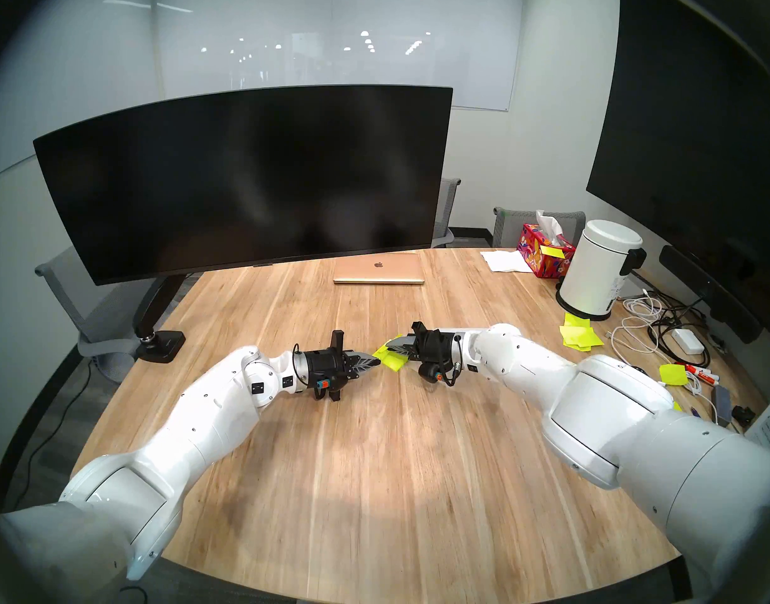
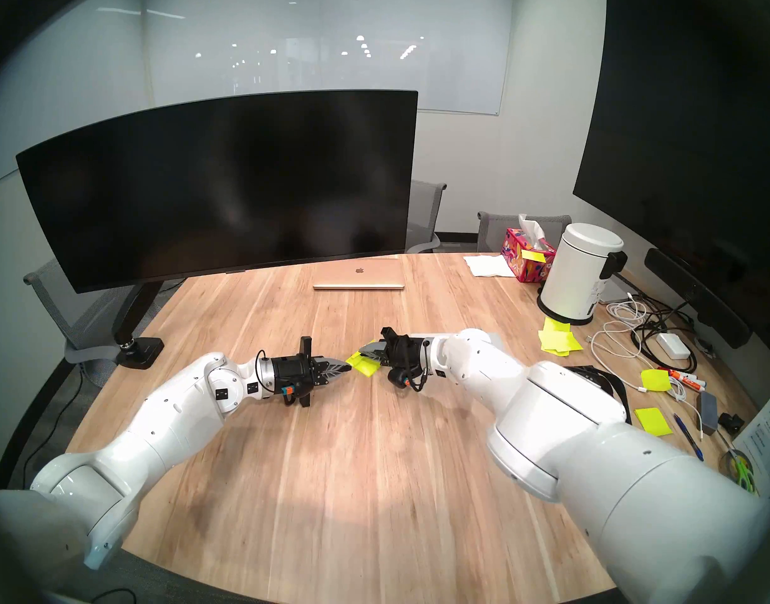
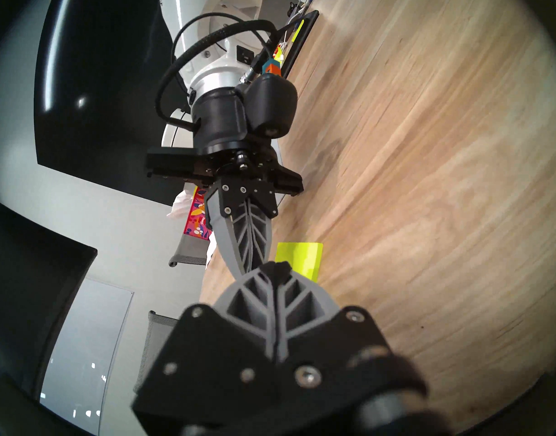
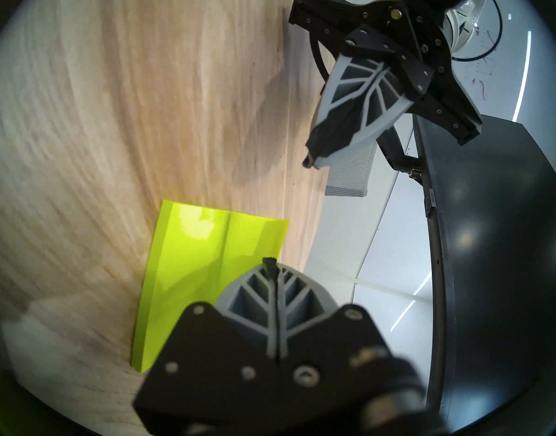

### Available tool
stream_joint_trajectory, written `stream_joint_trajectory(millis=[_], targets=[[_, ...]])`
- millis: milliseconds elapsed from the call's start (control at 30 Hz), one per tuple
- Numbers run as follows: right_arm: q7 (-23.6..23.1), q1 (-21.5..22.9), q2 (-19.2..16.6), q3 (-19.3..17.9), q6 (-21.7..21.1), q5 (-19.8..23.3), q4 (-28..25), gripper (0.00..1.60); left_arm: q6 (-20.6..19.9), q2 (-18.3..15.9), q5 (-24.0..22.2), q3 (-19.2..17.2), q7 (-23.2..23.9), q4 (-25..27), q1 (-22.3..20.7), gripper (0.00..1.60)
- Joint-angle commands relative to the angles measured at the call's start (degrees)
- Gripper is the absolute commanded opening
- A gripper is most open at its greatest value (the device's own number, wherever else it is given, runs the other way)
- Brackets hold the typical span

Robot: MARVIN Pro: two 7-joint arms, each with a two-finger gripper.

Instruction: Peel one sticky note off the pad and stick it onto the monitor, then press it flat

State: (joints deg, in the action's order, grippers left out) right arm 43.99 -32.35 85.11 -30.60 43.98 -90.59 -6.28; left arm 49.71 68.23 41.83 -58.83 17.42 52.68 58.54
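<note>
Peeling looks barely begun: the right gripper (image 1: pixel 391 348) is clenched on the pad (image 1: pixel 394 360) above the table (image 1: pixel 374 459), the left gripper (image 1: pixel 376 362) is closed empty beside it, and the monitor (image 1: pixel 243 184) is bare.

My two arms meet over the middle of the table (image 1: pixel 374 481), my left gripper (image 1: pixel 376 362) coming in from eight o'clock and my right gripper (image 1: pixel 391 349) from three. The pad (image 1: pixel 394 361) sits between their tips, beneath my right one. The monitor (image 1: pixel 243 184) stands behind at eleven o'clock, the closed laptop (image 1: pixel 378 269) at twelve before its right end. At two o'clock stand the tissue box (image 1: pixel 544 254) and canister (image 1: pixel 601 267), with loose notes (image 1: pixel 581 335) just in front of them.
</note>
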Motion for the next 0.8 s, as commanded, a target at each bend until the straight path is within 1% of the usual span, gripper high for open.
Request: stream_joint_trajectory(millis=[0,100,133,300,333,433,667,767], targets=[[-0.1,-2.41,-0.09,-0.04,-0.02,0.17,0.27,0.0,0.01,2.84,-1.85,-0.28,0.76,0.06,-2.67,0.0],[-0.05,-2.45,-0.1,-0.06,-0.03,0.21,0.27,0.0,-0.15,3.31,-2.26,-0.32,1.31,-0.19,-2.93,0.0],[0.02,-2.47,-0.11,-0.08,-0.04,0.26,0.27,0.0,-0.56,3.89,-3.76,-0.67,2.31,-0.64,-3.01,0.0],[0.2,-2.54,-0.13,-0.09,-0.07,0.33,0.28,0.0,-1.83,4.63,-6.93,-1.3,5.34,-1.33,-3.06,0.0],[0.22,-2.56,-0.14,-0.1,-0.08,0.36,0.28,0.0,-2.68,4.87,-8.83,-1.78,6.84,-1.6,-2.79,0.0],[0.18,-2.52,-0.15,-0.07,-0.03,0.38,0.28,0.0,-3.22,4.58,-10.06,-2.05,8.39,-1.35,-2.68,0.0],[0.28,-2.33,-0.15,-0.04,0.0,0.41,0.28,0.0,-3.33,4.02,-10.59,-1.78,11.19,-0.95,-3.05,0.0],[0.35,-2.25,-0.15,-0.08,-0.07,0.48,0.28,0.0,-2.74,3.6,-9.37,-1.06,12.44,-1.29,-3.6,0.0]])
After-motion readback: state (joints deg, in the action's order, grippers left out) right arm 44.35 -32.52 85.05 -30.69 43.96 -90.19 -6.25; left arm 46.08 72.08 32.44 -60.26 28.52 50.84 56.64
